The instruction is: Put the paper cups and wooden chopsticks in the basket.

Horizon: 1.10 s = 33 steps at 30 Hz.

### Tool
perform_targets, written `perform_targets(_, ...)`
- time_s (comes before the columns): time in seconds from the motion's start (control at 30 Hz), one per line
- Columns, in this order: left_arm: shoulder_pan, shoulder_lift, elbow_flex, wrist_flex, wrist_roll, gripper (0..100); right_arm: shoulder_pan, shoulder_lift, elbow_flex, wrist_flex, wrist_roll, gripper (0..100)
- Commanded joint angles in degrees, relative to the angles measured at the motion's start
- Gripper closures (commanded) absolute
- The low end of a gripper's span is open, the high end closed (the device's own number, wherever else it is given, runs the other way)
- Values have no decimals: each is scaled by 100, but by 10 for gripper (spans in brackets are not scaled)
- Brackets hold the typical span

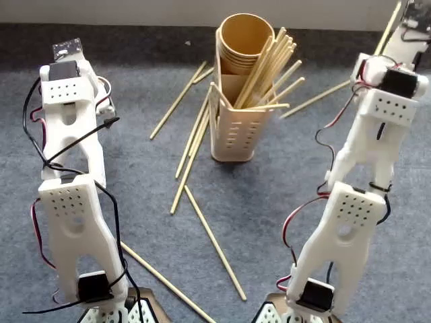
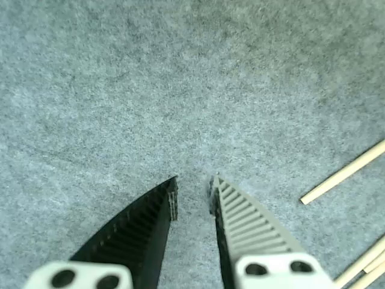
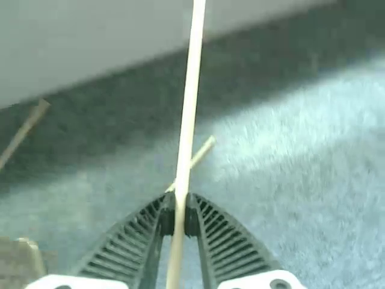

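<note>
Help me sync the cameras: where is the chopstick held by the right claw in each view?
High view: held chopstick slants at the picture's top right corner, beyond the right arm.
Left wrist view: left claw over grey carpet, loose chopsticks beside it.
Right wrist view: upright through the middle, pinched in the right claw.
Shared landmark: the grey carpet.

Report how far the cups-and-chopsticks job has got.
Done: the paper cups sit stacked in the basket, with a bundle of chopsticks beside them. In hand: the right gripper is shut on one chopstick. Remaining: several loose chopsticks lie on the mat around the basket; the left gripper is open and empty above bare mat.
</note>
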Motion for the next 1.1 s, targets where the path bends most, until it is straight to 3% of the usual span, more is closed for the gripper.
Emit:
perform_targets(0.0, 101, -92, -75, -62, 35, 889, -857, -1675, -1121, 875, 9, 993)
perform_targets(0.13, 101, -92, -75, -62, 35, 888, -1851, -2914, -1015, 1297, -167, 993)
perform_targets(0.3, 84, -92, -75, -26, 35, 888, -2695, -3424, -1332, 1182, -220, 993)
perform_targets(0.6, 75, -92, -75, -26, 35, 888, -2905, -2501, -1358, 673, -220, 992)
perform_targets(0.8, 101, -92, -84, -62, 35, 888, -3459, -3635, -1358, 1560, -158, 992)
perform_targets(1.07, 92, -92, -84, -26, 35, 888, -3512, -4409, -1358, 1596, 53, 992)
